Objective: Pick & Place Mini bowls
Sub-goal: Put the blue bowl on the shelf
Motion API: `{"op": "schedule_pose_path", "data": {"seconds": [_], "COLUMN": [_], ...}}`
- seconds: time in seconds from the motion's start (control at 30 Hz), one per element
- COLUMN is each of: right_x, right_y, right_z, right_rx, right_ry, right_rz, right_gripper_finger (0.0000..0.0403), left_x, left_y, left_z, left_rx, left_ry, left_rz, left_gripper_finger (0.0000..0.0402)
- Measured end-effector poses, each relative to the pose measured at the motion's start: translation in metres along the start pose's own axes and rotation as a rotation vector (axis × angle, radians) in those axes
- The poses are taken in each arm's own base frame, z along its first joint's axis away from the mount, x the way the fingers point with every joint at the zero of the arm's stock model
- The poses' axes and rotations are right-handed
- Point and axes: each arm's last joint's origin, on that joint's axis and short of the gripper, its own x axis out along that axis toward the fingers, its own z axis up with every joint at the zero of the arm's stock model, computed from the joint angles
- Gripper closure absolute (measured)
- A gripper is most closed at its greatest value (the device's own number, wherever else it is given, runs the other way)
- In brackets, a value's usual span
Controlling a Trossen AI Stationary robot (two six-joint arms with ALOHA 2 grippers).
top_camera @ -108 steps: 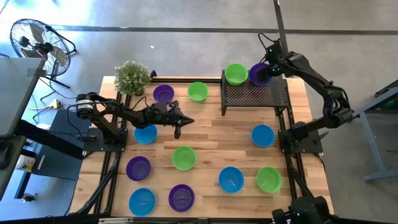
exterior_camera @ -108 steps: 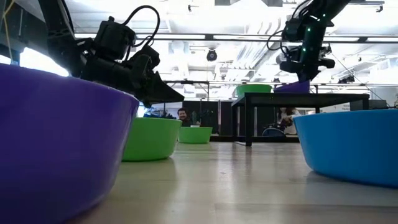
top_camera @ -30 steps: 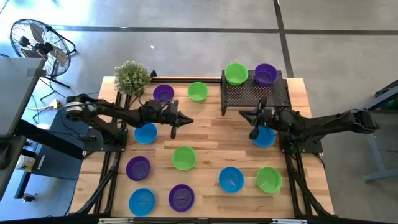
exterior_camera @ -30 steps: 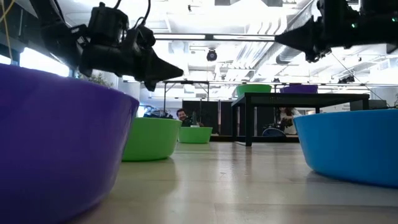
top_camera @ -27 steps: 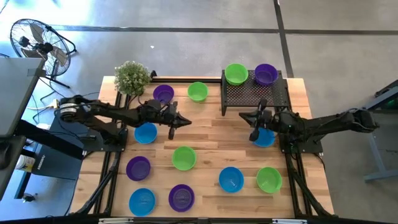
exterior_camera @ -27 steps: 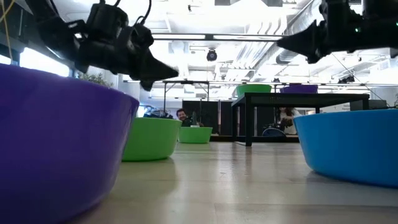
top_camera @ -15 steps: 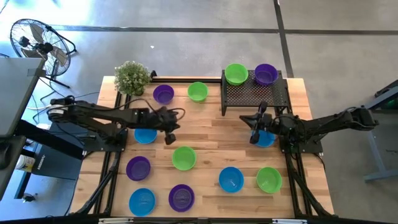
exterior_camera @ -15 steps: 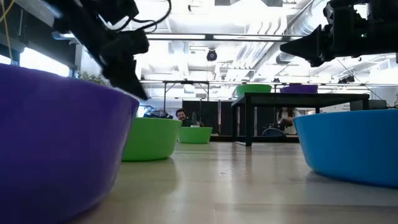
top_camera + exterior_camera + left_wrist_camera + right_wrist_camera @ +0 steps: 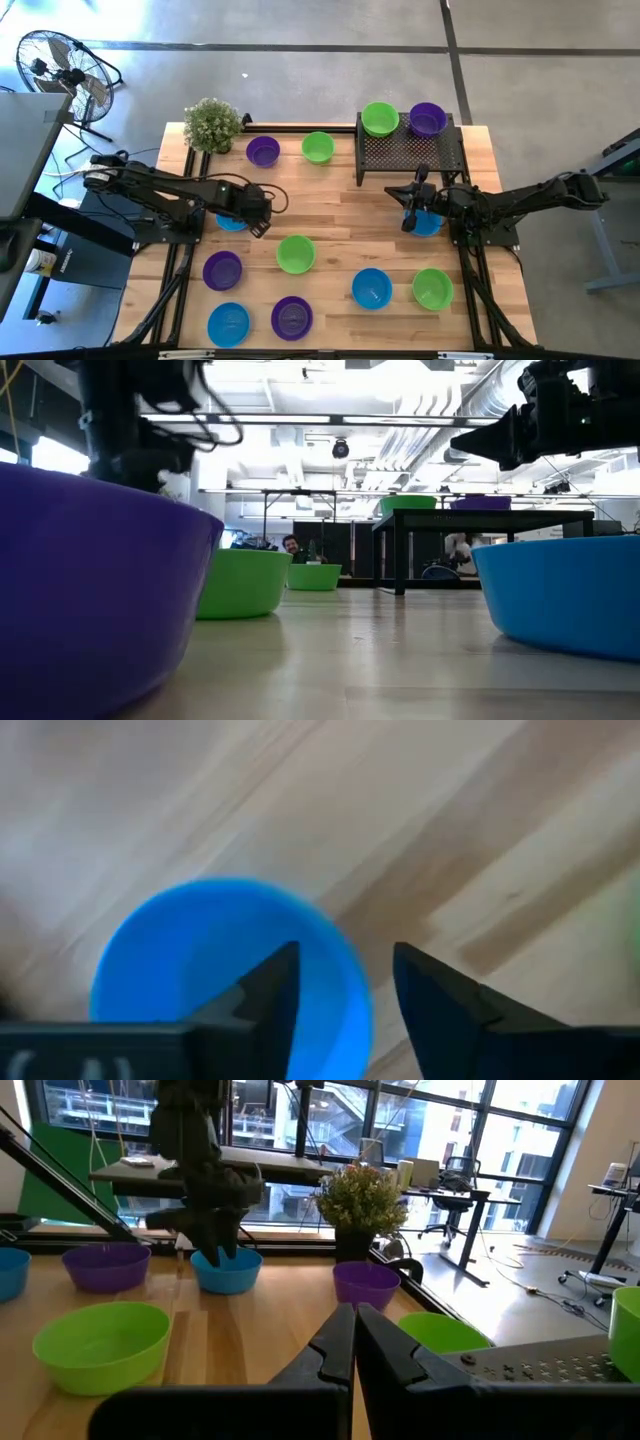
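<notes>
Left gripper (image 9: 345, 995): fingers apart, straddling near rim of blue bowl (image 9: 200, 960); bowl on counter (image 9: 340, 205), 9 o'clock side. Bowl directly below gripper; left arm nearer. Right gripper (image 9: 355, 1342): fingers together, empty, hovers at 3 o'clock by another blue bowl (image 9: 428, 222).

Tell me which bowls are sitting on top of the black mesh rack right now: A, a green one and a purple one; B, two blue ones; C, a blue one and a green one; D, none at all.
A: the high view shows a green bowl and a purple bowl side by side on the black mesh rack.
</notes>
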Motion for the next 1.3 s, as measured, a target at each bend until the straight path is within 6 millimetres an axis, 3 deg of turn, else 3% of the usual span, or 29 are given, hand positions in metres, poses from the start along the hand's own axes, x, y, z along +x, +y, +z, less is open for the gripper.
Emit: {"op": "schedule_pose_path", "data": {"seconds": [0.13, 0.3, 0.43, 0.63, 0.87, 1.1, 1.3], "right_x": [0.000, 0.000, 0.000, 0.000, 0.000, 0.000, 0.000], "right_y": [0.000, 0.000, 0.000, -0.001, -0.002, -0.002, -0.002], "right_z": [0.000, 0.000, 0.000, -0.003, -0.005, -0.005, -0.005], "right_rx": [-0.001, -0.002, -0.002, -0.014, -0.017, -0.014, -0.015], "right_ry": [0.004, 0.005, 0.004, 0.034, 0.058, 0.054, 0.057], "right_rz": [0.000, -0.002, -0.003, -0.016, -0.070, -0.070, -0.077], "right_gripper_finger": [0.0400, 0.0402, 0.0401, 0.0401, 0.0401, 0.0401, 0.0402], "left_x": [0.012, 0.031, 0.038, 0.036, 0.003, -0.016, 0.001], "left_y": [0.001, -0.001, -0.002, -0.005, -0.021, -0.068, -0.112], "left_z": [-0.006, -0.011, -0.013, -0.009, 0.036, 0.084, 0.115], "left_rx": [-0.019, -0.029, -0.037, 0.083, 0.262, 0.507, 0.667], "left_ry": [0.037, 0.060, 0.082, 0.076, -0.132, -0.410, -0.434], "left_rz": [0.009, -0.001, 0.023, 0.016, -0.087, -0.332, -0.339], "left_gripper_finger": [0.0216, 0.0225, 0.0269, 0.0382, 0.0396, 0.0398, 0.0400]}}
